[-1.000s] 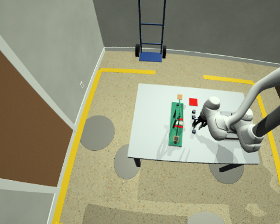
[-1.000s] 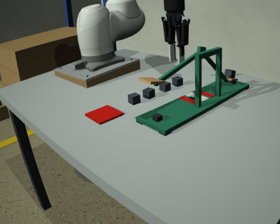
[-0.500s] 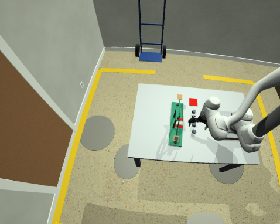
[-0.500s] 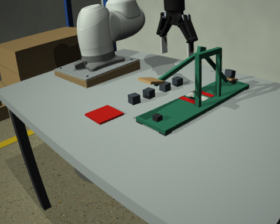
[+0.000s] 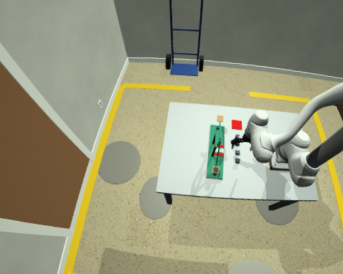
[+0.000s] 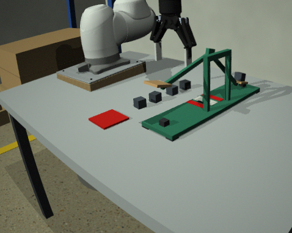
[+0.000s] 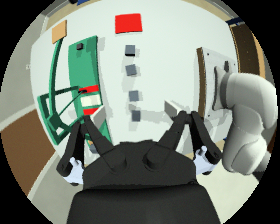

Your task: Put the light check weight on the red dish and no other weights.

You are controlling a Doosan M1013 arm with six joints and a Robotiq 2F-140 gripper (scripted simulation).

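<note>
My gripper (image 5: 234, 143) (image 6: 173, 59) (image 7: 134, 108) is wide open and empty, above the table near the end of a row of several dark cube weights. The row's end weight (image 6: 185, 85) (image 7: 136, 116) appears between the fingertips in the wrist view, below them. The weight nearest the dish (image 6: 140, 102) (image 7: 130, 50) is at the other end. Another weight (image 5: 216, 169) (image 6: 240, 76) sits on the balance's lowered pan; the raised pan (image 5: 220, 118) (image 6: 157, 83) (image 7: 59, 31) is empty. The pointer's tip appears over a red field (image 7: 90, 89). The red dish (image 5: 237, 125) (image 6: 109, 118) (image 7: 128, 23) lies flat and empty.
The balance's green base (image 5: 210, 173) (image 6: 186, 115) (image 7: 82, 65) runs beside the weight row, with its upright frame (image 6: 206, 82) and tilted beam above it. A small black block (image 6: 164, 122) (image 7: 80, 46) sits on the base. The arm's mounting plate (image 6: 112, 72) is across the row from the balance.
</note>
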